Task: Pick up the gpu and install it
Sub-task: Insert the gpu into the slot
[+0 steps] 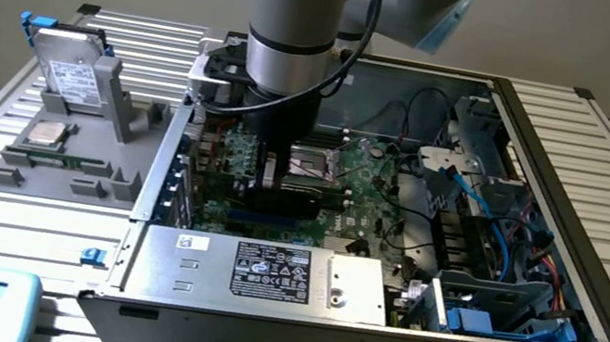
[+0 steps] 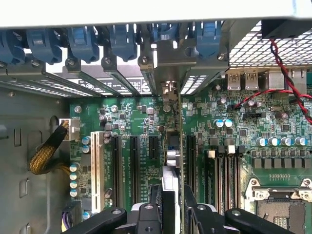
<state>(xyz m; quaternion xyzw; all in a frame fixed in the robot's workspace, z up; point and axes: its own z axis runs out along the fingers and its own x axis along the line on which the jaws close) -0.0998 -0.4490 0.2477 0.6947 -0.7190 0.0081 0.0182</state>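
Nearest the wrist camera: gripper (image 2: 171,197), jaws drawn in about halfway and clamped on the gpu (image 2: 170,161), 1 jaw against each flat face. Held edge-on and upright, top edge in the grip, bottom edge toward the motherboard (image 2: 126,122).

Judged light and stiff (thin board, no flex visible under the grip). Probably fragile too, with small parts on 1 face and a contact edge below. Best taken as here, by the upper edge across the 2 flat faces, clear of the connector side and the metal bracket end. Faces likely a little slippery; firm squeeze wanted, not a crushing one.

Below the card: row of dark expansion slots (image 2: 132,161) and 1 white slot (image 2: 95,165), all parallel to the card. Lined up over 1 dark slot or just beside it; cannot tell which. Contact with a slot not discernible.

Farther on: bracket end of the card close to the rear slot covers (image 2: 97,87), blue latches (image 2: 80,41) beyond them.

Exterior view, same grip: gripper (image 1: 274,175) low inside the open case (image 1: 583,305), gpu (image 1: 303,197) a dark slab just above the board, behind the labelled power supply (image 1: 262,272). Well apart, on the exterior view's left: grey tray (image 1: 66,176) on the surface (image 1: 608,159), silver hard drive (image 1: 71,73) standing in it.
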